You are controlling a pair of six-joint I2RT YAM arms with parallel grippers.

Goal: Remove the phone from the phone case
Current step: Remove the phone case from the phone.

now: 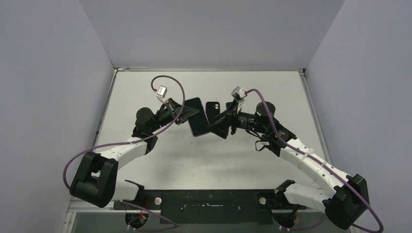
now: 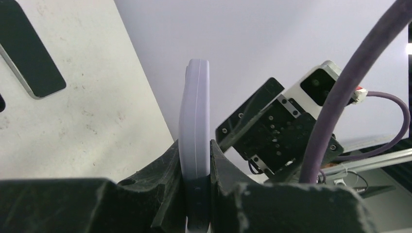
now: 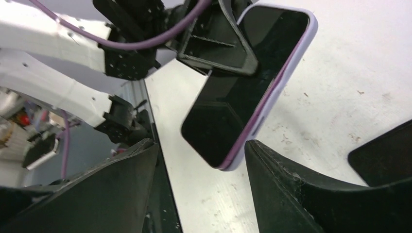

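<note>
The left gripper (image 2: 196, 167) is clamped across the lavender phone case (image 2: 194, 107), holding it on edge above the table (image 1: 214, 160) with the phone (image 3: 243, 82) still inside, apparently to offer the free end to the right gripper (image 3: 200, 148), whose jaws stand apart astride it.

Table: pale white top (image 1: 145, 160), scuffed and speckled with small marks.
Lying on it: two flat black slabs (image 1: 212, 108), flat on the surface near the middle, toward the far side.
</note>
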